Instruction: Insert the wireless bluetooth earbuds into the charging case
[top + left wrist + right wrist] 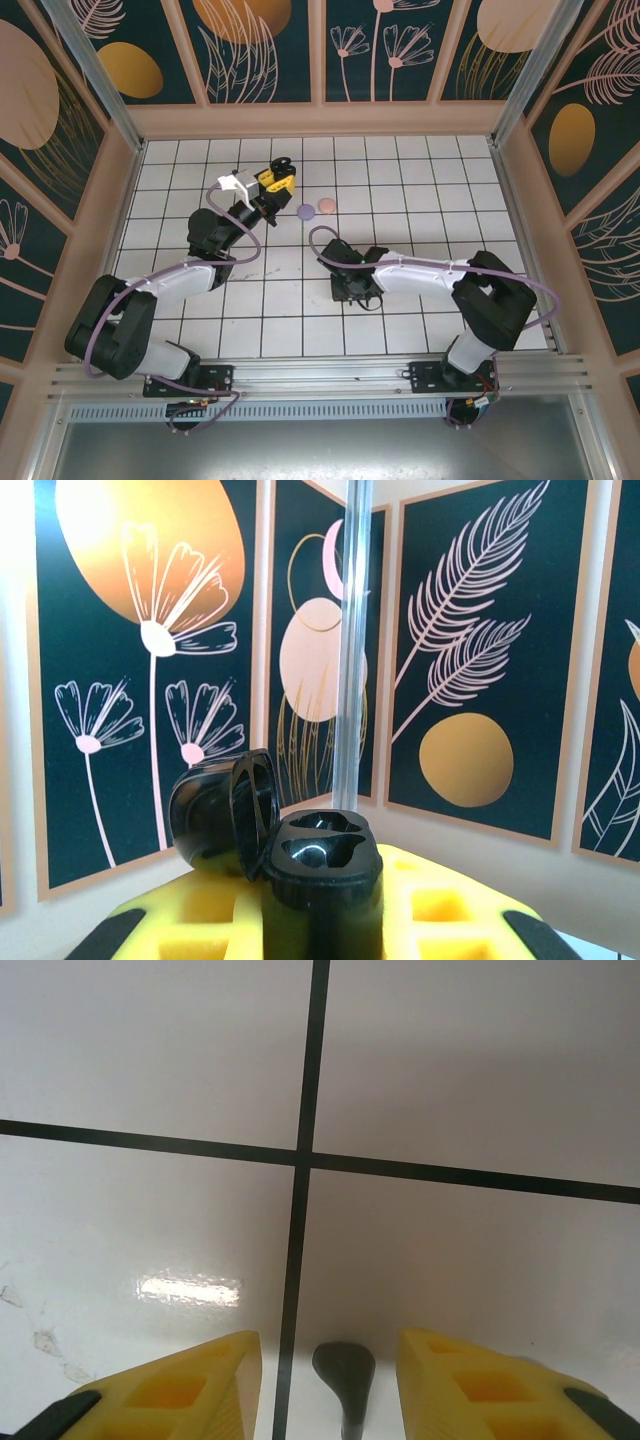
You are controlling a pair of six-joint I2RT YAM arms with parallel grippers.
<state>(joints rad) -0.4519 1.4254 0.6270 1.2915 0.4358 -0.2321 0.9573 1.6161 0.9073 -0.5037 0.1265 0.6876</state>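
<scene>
Where the overhead camera looks down on the white tiled table (400, 170), the left gripper (277, 182) reaches to the far left of centre, clenched on a black charging case (284, 163). Just right of it on the tiles lie a lilac round case (305, 212) and a pink round case (326, 206), side by side. The right gripper (357, 292) hangs nearer, about mid-table, pointing down at the tiles. From above, its jaws cannot be made out.

On the left wrist camera, the left gripper (320, 910) grasps the black charging case (320, 880) upright between its yellow fingers (450, 900). The lid (225, 815) is swung open to the left, and the two moulded sockets on top face the camera. Whether anything sits in them cannot be told. Behind stand dark wall panels (480, 630) with floral prints.

On the right wrist camera, the right gripper (330, 1345) is close above the tile, its jaws parted. A black earbud (343, 1365) lies between the two yellow fingers (190, 1385), just right of a dark grout line (300, 1210). A sliver of white tile shows on each side of the earbud, so neither finger grips it.
</scene>
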